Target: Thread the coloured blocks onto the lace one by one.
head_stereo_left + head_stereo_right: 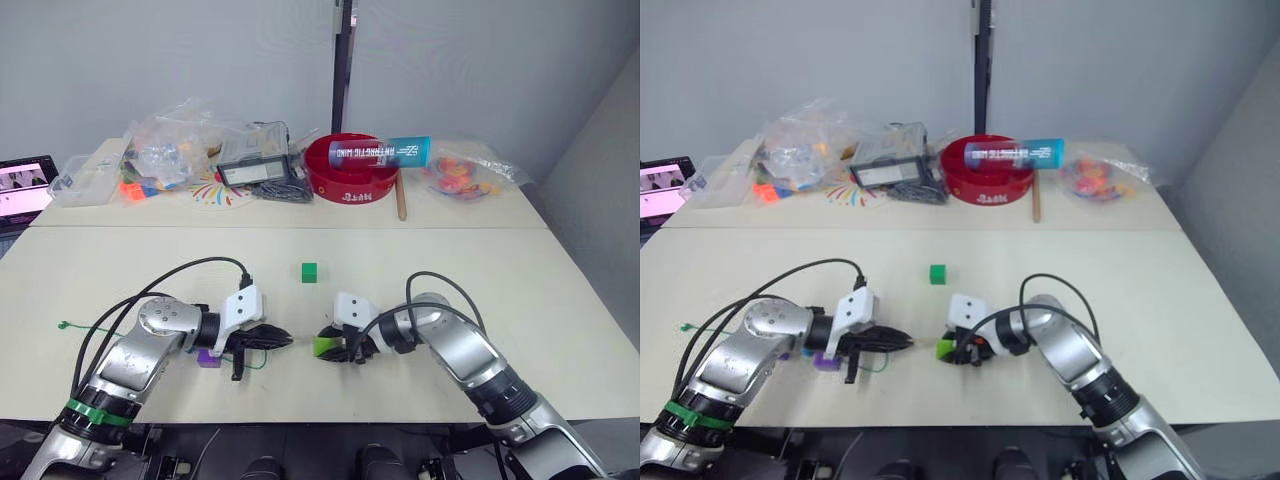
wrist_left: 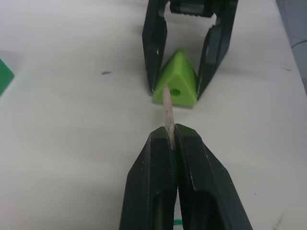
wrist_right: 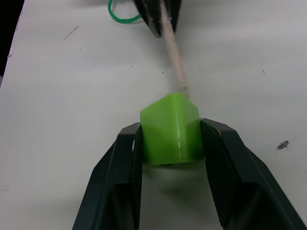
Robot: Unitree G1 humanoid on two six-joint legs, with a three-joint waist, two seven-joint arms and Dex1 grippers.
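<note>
The left claw (image 2: pixel 171 136) pinches the lace (image 2: pixel 168 109) by its pale tip, which touches the light green block (image 2: pixel 178 81) beside its hole. The right claw (image 3: pixel 170 143) grips that block just above the desk (image 1: pixel 450 260). Farther back sits a dark green block (image 1: pixel 309 271).

Purple block (image 1: pixel 208 357) at lower left half hidden behind left arm. Lace (image 2: pixel 168 109) swallowed between pinching fingers (image 2: pixel 152 182), cord cut by bottom edge. Tip's meeting with light green block (image 3: pixel 171 129) hidden.
</note>
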